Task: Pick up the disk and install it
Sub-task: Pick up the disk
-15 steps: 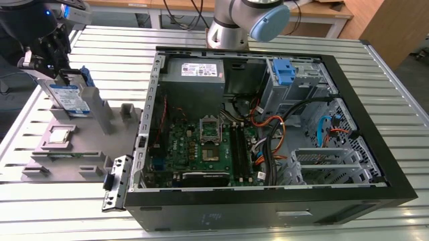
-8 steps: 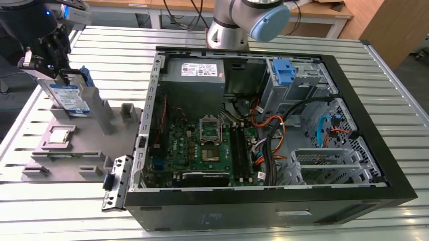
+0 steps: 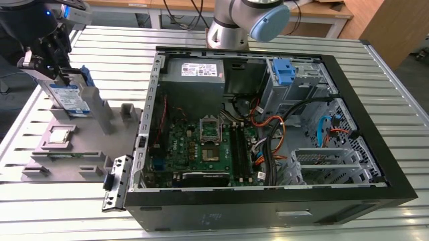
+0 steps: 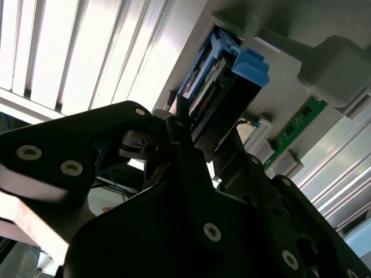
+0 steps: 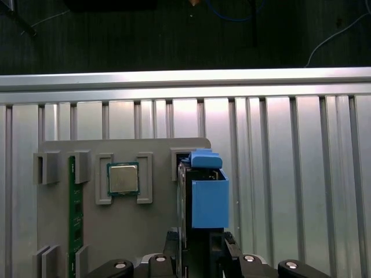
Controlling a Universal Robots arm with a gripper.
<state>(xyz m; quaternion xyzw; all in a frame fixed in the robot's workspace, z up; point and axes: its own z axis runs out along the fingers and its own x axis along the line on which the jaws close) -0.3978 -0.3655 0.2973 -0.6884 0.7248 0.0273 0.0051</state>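
The disk [image 3: 69, 97], a silver-grey drive with a white-and-blue label in a blue carrier, stands on edge at the back of the grey parts fixture [image 3: 80, 148], at the exterior view's left. My gripper [image 3: 48, 64] is opening around the disk's upper end from above. In the first wrist view the blue carrier [image 5: 207, 194] runs between my fingers [image 5: 200, 243]. The second wrist view has my black fingers [image 4: 194, 142] on either side of the disk [image 4: 232, 87]. Whether the disk's lower edge still sits in the fixture slot I cannot tell.
The open computer case [image 3: 375, 150] lies to the exterior view's right, with a metal drive bay [image 3: 305, 83] and an upright blue bracket [image 3: 285, 72] at its far corner. A processor chip [image 5: 123, 178] and a green memory stick [image 5: 75, 214] rest in the fixture. The arm's base [image 3: 228, 30] stands behind the case.
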